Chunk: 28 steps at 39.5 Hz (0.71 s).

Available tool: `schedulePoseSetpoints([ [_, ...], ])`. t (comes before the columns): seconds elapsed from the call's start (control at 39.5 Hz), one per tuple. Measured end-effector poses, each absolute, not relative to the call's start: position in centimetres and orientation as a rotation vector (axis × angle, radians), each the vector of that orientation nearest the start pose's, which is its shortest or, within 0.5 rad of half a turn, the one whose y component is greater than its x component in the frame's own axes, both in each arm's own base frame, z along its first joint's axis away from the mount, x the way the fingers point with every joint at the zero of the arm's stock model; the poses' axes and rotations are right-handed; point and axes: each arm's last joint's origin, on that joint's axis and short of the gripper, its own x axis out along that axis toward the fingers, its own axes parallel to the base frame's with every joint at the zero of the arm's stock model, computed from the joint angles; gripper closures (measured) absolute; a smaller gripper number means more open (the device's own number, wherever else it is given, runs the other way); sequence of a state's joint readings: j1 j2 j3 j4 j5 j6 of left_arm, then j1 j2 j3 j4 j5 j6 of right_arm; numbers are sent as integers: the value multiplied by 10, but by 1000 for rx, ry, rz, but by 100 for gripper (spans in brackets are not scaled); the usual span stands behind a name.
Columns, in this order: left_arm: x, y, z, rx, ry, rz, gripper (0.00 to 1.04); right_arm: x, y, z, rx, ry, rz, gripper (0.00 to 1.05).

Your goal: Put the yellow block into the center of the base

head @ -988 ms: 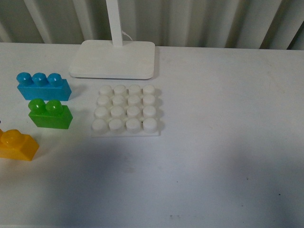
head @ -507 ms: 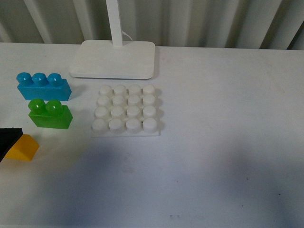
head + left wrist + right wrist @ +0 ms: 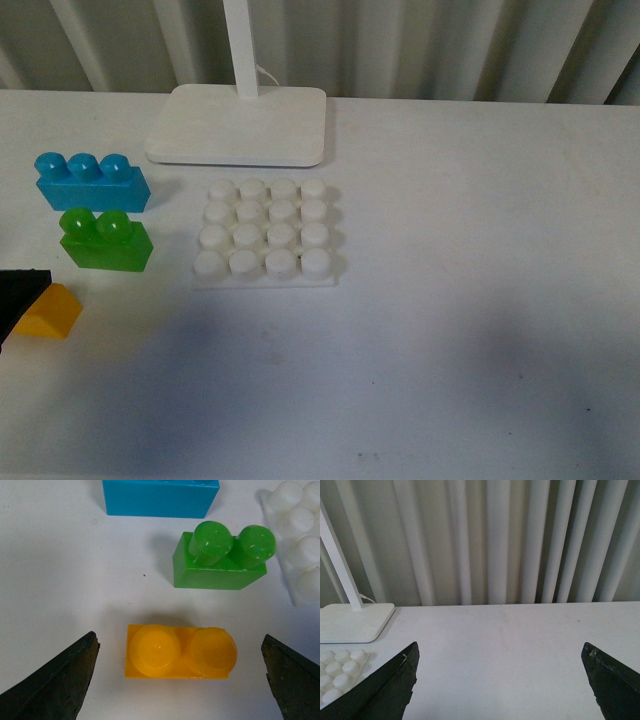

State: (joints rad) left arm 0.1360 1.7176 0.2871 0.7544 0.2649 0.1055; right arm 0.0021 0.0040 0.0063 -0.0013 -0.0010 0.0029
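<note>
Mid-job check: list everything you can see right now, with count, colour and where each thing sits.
yellow block: 1, orange-yellow, left side, nearest the robot
green brick: 1, green, two studs, just behind the yellow block
blue brick: 1, blue, three studs, behind the green brick
base: 1, white, 4x4 studs, right of the bricks, nothing on it
lamp foot: 1, white, behind the base, pole rising from it
table: 1, white
left gripper: open, black fingers either side of the yellow block, not touching
right gripper: open, holding nothing
</note>
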Motion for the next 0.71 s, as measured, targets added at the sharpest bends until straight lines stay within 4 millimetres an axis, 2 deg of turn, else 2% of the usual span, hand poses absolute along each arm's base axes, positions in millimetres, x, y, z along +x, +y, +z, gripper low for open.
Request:
schedulePoseSetpoints([
  [0.38, 236, 29, 60, -2, 677, -173, 6, 98, 0, 165, 3, -1, 3, 9],
  [0.71, 240, 26, 55, 8, 684, -181, 6, 98, 0, 165, 3, -1, 3, 9],
])
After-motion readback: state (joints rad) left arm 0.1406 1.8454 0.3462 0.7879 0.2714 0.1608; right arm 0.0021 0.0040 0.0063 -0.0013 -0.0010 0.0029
